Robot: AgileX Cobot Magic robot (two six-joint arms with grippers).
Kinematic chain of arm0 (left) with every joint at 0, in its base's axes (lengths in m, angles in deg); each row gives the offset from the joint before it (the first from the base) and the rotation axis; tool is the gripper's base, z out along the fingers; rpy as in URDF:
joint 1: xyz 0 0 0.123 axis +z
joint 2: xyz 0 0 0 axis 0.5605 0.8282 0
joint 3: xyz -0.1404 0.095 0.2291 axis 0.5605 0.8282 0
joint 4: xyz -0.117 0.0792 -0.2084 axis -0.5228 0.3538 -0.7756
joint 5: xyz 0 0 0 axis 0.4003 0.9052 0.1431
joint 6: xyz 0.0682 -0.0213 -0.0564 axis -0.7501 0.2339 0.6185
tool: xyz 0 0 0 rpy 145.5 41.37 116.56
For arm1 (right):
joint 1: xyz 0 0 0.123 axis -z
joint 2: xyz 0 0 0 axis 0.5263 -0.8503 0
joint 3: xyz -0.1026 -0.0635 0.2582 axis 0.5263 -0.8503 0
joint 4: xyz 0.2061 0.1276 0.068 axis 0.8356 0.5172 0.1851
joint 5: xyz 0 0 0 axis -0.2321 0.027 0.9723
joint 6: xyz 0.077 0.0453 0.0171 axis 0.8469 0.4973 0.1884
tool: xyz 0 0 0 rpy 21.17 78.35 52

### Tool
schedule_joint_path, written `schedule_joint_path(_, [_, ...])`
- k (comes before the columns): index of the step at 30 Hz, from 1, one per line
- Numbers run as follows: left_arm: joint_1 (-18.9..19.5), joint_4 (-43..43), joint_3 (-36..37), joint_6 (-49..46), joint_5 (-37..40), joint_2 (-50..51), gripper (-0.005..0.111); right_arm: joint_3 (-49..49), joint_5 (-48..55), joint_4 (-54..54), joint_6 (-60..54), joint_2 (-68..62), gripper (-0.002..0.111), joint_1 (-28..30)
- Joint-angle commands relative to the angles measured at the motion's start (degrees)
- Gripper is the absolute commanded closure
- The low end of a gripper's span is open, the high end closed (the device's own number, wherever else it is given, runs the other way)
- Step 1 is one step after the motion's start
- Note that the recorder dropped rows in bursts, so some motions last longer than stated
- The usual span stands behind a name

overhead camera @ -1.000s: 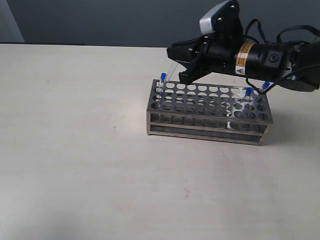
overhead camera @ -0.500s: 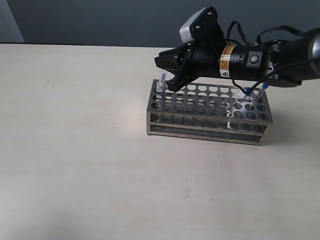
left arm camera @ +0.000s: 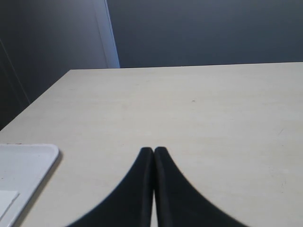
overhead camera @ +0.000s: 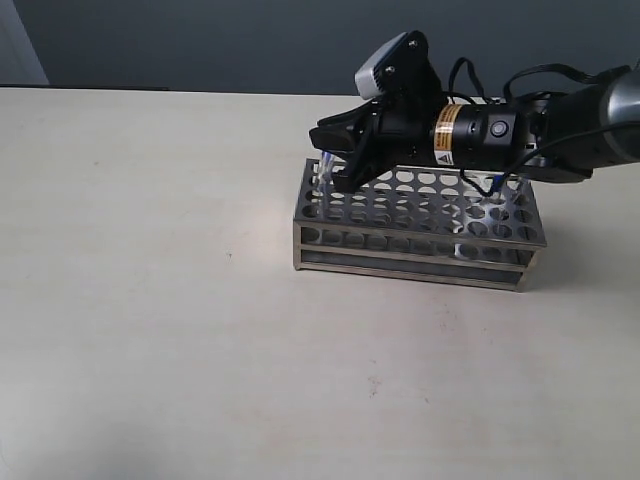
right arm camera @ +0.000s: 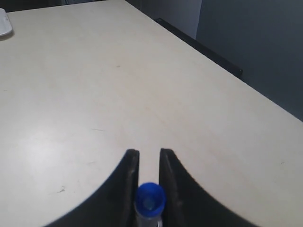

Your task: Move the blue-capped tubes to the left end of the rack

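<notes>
The steel rack stands on the table right of centre. My right gripper reaches over its left end. In the right wrist view the gripper is shut on a blue-capped tube, whose cap sits deep between the fingers. Another blue-capped tube stands at the rack's far left corner, right beside the fingertips. The arm hides most of the tubes at the rack's right end. My left gripper is shut and empty over bare table, and is not seen in the exterior view.
The right arm, with its camera and cables, lies across the rack's top. A white tray rests on the table near the left gripper. Dark walls stand behind the table.
My right gripper has moved left and down along the rack with its tube, closer to the rack's left end. The rack has not shifted.
</notes>
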Motion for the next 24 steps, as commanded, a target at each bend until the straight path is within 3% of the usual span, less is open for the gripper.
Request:
schedule_joint_path(1, [-0.22, 0.32, 0.09, 0.28, -0.64, -0.31, 0.106, 1.03, -0.51, -0.04, 0.71, -0.88, 0.108, 0.09])
schedule_joint_path(4, [-0.22, 0.32, 0.09, 0.28, -0.64, -0.31, 0.106, 1.04, -0.51, -0.23, 1.24, -1.11, 0.106, 0.09])
schedule_joint_path(10, [-0.22, 0.32, 0.09, 0.28, -0.37, -0.31, 0.106, 2.17, -0.13, -4.2, 5.06, -1.11, 0.089, -0.52])
schedule_joint_path(24, [-0.22, 0.32, 0.09, 0.28, -0.37, -0.31, 0.106, 2.82, 1.04, -6.21, 6.45, -0.35, 0.088, -1.55])
